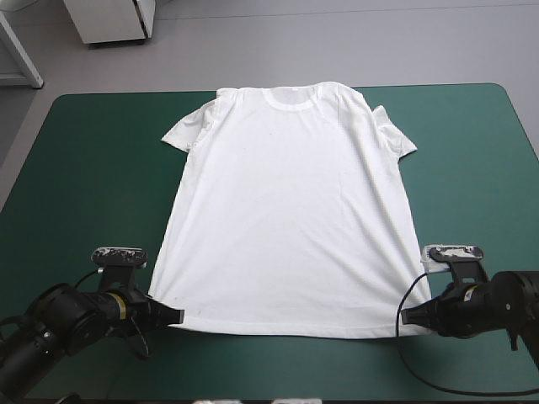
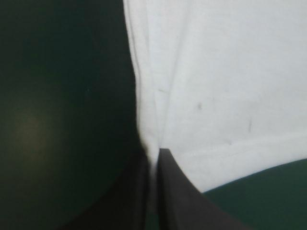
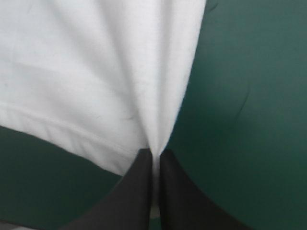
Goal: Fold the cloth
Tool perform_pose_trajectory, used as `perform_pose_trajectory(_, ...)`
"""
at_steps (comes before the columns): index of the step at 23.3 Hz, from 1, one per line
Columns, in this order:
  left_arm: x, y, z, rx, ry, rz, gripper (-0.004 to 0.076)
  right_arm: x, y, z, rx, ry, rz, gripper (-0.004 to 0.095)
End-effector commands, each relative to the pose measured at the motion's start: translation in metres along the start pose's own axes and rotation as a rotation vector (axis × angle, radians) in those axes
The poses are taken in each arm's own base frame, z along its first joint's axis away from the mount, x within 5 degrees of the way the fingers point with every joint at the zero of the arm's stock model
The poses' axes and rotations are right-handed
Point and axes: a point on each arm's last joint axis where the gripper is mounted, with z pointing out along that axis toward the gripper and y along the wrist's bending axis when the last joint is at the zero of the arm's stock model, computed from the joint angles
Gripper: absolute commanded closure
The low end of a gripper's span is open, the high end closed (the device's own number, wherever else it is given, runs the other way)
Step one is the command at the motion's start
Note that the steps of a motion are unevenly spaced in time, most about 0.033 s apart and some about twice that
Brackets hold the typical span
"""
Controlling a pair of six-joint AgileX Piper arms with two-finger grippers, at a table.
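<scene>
Overhead, the T-shirt (image 1: 290, 219) lies spread flat on the teal-green worktop (image 1: 93, 168), collar toward the far edge, with me low at its two near hem corners. From the left wrist, my left jaws pinch that corner, cloth puckered between them. From the right wrist, my right jaws pinch theirs likewise: matched holds, I judge, so the hem lifts evenly.

Left gripper (image 2: 154, 152) jaws pinching T-shirt (image 2: 220, 86) corner, teal-green cover (image 2: 62, 96)
</scene>
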Motion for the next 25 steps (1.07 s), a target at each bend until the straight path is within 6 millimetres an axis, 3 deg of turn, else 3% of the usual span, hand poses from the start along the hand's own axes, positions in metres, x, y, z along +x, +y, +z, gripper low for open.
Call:
perform_pose_trajectory(1,0.006,-0.002,-0.008,0.013,-0.007,-0.008,0.0733,0.008,0.002,-0.007,-0.024,-0.014,0.002,0.0925)
perform_pose_trajectory(6,0.021,-0.001,-0.006,0.019,0.036,0.003,0.0733,0.022,0.002,-0.011,-0.027,-0.013,-0.001,0.0925)
perform_pose_trajectory(11,0.021,-0.002,-0.006,0.029,0.038,-0.001,0.0732,0.025,0.004,-0.012,-0.041,-0.004,0.021,0.0888)
perform_pose_trajectory(12,0.021,-0.002,-0.007,0.033,0.04,-0.003,0.0728,0.026,0.004,-0.012,-0.042,0.002,0.022,0.0844)
perform_pose_trajectory(14,0.02,-0.003,-0.009,0.033,0.037,0.001,0.0675,0.028,0.005,-0.013,-0.056,0.022,0.032,0.065)
perform_pose_trajectory(15,0.017,-0.004,-0.015,0.039,0.03,0.017,0.06,0.027,0.008,-0.016,-0.079,0.025,0.037,0.0485)
perform_pose_trajectory(16,0.014,-0.005,-0.02,0.044,0.028,0.025,0.0547,0.025,0.01,-0.019,-0.101,0.013,0.055,0.0419)
perform_pose_trajectory(17,0.009,-0.005,-0.034,0.04,0.02,0.024,0.0454,0.019,0.014,-0.029,-0.119,-0.024,0.069,0.0363)
perform_pose_trajectory(19,-0.004,-0.002,-0.059,-0.003,-0.038,0.047,0.0349,0.006,0.016,-0.054,-0.101,-0.123,0.056,0.0383)
perform_pose_trajectory(23,-0.041,0.006,-0.118,-0.077,-0.306,0.048,0.0339,-0.023,0.014,-0.114,0.04,-0.336,-0.008,0.0399)
perform_pose_trajectory(25,-0.061,0.004,-0.128,-0.152,-0.359,0.074,0.0339,-0.046,0.015,-0.137,0.092,-0.402,-0.022,0.0399)
